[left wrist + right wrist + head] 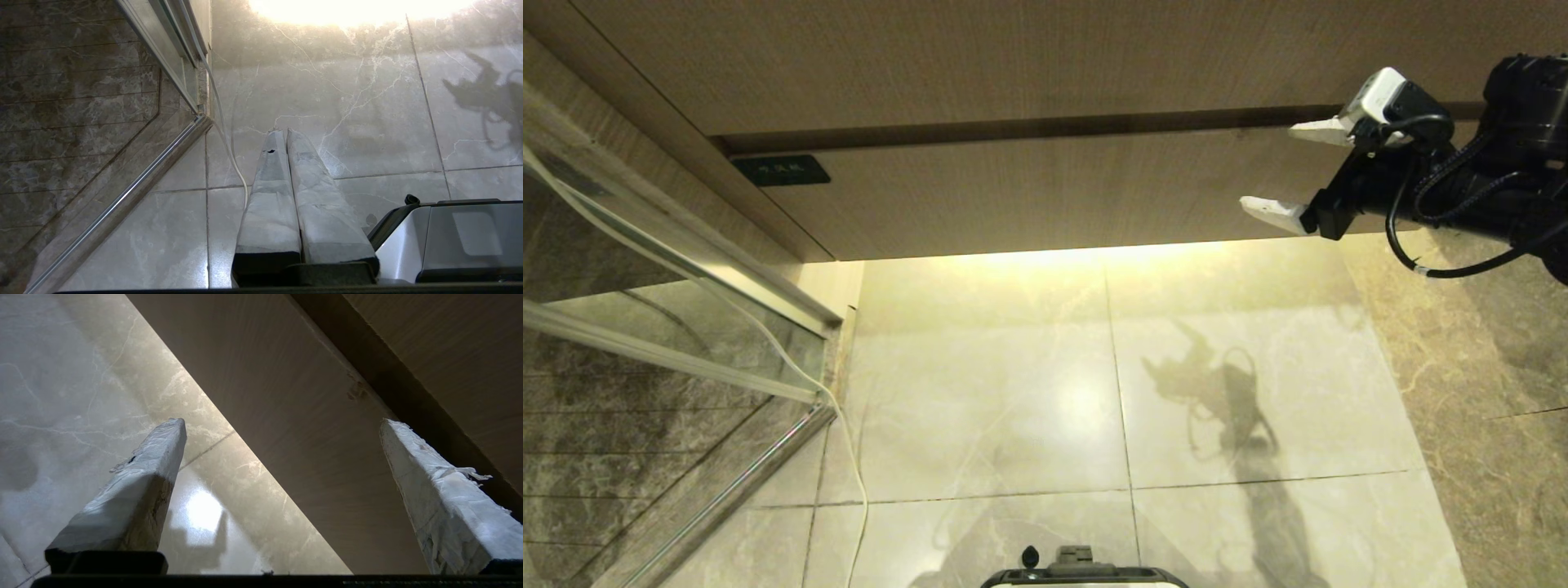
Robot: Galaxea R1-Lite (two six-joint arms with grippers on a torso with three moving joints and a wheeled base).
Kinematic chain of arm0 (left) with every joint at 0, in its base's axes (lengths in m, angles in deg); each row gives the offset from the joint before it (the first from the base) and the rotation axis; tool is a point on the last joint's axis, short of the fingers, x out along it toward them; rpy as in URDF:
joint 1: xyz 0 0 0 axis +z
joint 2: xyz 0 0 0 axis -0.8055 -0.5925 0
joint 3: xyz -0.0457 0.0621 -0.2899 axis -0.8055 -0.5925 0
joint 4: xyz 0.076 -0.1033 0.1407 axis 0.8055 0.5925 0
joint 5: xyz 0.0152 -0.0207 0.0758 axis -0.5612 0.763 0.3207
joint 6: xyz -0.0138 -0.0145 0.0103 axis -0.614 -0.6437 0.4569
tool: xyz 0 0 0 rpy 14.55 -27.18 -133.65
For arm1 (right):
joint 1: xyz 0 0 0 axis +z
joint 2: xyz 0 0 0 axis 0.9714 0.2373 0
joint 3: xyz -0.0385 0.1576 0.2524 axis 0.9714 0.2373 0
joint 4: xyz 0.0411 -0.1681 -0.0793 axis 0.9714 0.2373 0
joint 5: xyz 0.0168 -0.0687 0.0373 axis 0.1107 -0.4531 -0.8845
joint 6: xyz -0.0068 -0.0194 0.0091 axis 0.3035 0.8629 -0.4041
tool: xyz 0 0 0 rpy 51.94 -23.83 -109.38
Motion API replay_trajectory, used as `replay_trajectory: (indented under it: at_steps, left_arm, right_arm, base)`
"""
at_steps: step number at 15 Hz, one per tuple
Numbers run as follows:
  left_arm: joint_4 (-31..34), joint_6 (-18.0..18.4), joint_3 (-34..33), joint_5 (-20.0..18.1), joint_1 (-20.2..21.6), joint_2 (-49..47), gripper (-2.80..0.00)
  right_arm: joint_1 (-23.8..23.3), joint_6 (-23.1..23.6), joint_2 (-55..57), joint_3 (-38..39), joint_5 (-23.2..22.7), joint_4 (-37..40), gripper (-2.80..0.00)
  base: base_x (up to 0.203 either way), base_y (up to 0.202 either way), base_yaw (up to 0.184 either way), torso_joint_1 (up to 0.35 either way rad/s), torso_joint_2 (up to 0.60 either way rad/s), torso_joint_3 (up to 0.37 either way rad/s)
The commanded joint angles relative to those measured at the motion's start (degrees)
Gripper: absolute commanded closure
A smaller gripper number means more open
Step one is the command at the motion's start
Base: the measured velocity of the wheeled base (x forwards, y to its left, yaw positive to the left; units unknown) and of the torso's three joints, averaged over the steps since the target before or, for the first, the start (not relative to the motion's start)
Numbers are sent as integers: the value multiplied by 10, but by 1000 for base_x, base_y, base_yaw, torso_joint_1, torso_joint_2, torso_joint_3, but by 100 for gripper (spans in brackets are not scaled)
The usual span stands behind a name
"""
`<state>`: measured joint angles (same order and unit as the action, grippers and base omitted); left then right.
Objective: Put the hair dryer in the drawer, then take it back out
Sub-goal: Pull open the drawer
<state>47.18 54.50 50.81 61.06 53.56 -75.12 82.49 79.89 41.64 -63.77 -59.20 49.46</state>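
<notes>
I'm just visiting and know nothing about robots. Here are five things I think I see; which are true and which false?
1. The drawer is shut. True.
2. The right tool has its fingers spread wide, in front of the drawer. True.
3. The right tool holds a hair dryer. False: nothing sits between its fingers, and no hair dryer shows in any view.
4. The left tool is wide open. False: its fingers lie together, pointing at the floor.
5. A thin white cable runs over the floor beside the glass panel. True.
</notes>
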Motion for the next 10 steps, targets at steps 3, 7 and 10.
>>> replay_trajectory:
  at_steps: [3, 7, 10]
  left_arm:
    - [0, 0, -1, 0, 0, 0, 0]
    - [0, 0, -1, 0, 0, 0, 0]
    - [0, 0, 0, 0, 0, 0, 0]
  right_arm:
    - [0, 5, 32, -5, -17, -35, -280]
    - [-11, 49, 49, -30, -40, -31, -280]
    - [-14, 107, 65, -49, -57, -24, -280]
  base:
    - [0, 0, 0, 0, 0, 0]
    - [0, 0, 0, 0, 0, 0]
    - [0, 0, 0, 0, 0, 0]
